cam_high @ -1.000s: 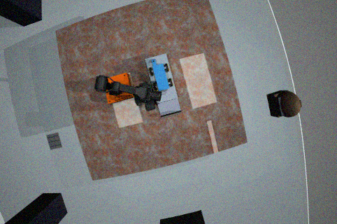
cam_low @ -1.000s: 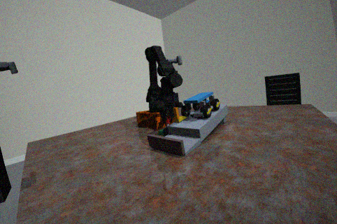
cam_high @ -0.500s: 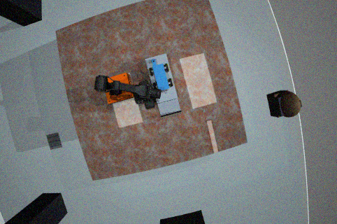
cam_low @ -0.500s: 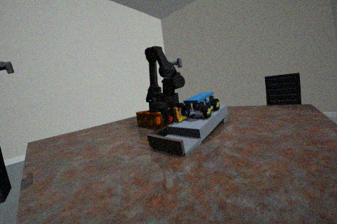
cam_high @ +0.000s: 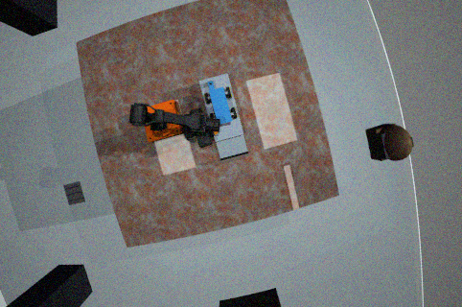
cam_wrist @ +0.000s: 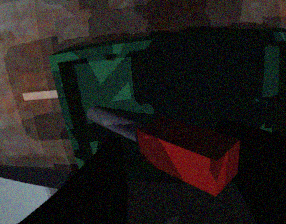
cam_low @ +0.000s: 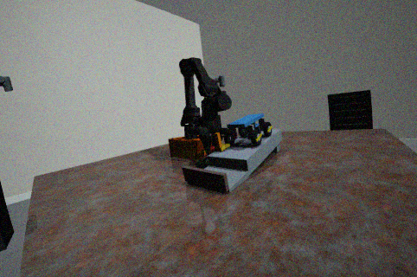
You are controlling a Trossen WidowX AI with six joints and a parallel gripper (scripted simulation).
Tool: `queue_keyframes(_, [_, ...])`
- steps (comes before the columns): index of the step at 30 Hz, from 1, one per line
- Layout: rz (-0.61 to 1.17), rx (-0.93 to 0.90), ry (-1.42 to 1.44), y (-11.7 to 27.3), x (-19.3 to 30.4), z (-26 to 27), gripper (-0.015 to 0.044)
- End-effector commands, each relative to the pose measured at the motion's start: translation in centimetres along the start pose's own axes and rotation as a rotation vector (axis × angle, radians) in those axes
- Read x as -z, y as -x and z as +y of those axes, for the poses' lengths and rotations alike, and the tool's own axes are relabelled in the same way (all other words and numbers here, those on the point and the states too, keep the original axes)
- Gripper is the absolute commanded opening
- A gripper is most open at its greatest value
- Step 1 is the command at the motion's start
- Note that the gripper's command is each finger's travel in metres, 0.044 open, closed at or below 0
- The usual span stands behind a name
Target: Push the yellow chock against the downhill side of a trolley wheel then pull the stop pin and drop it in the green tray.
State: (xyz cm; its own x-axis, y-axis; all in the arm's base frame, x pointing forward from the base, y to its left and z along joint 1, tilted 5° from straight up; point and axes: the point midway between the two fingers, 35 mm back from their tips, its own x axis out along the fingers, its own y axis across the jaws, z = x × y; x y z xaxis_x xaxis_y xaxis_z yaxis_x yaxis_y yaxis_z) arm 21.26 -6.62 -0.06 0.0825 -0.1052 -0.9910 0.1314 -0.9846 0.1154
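The blue trolley (cam_high: pixel 220 104) (cam_low: pixel 246 121) stands on the grey ramp (cam_high: pixel 233 148) (cam_low: pixel 262 154). The chock (cam_low: pixel 221 142) shows its yellow and orange parts at the trolley's downhill side, by a wheel; whether it touches is too small to tell. The green tray (cam_wrist: pixel 62 75) lies beside the ramp, mostly hidden under the arm in the top and exterior views. The stop pin (cam_wrist: pixel 190 156) is out of the ramp, its red head close to the camera, its grey shaft slanting over the tray. My gripper (cam_high: pixel 207 136) is low over the tray with its dark fingers partly open, not clamped on the pin.
The orange base (cam_high: pixel 170 106) (cam_low: pixel 186 147) of the arm is beside the ramp. Pale flat rectangles (cam_high: pixel 272 110) lie on either side of the ramp, and a narrow pale strip (cam_high: pixel 290 187) lies farther off. The arm reaches across to the ramp's side.
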Motion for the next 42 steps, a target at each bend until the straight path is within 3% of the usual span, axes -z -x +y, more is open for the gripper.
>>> queue_keyframes(1, [0.000, -0.004, -0.003, -0.1, 0.0, -0.2, 0.0190])
queue_keyframes(33, [0.000, -0.002, -0.003, -1.1, 0.0, -2.0, 0.0190])
queue_keyframes(39, [0.002, 0.001, 0.000, -1.0, 0.0, -2.0, 0.0340])
queue_keyframes(42, [0.002, 0.001, 0.000, -1.0, 0.0, -2.0, 0.0340])
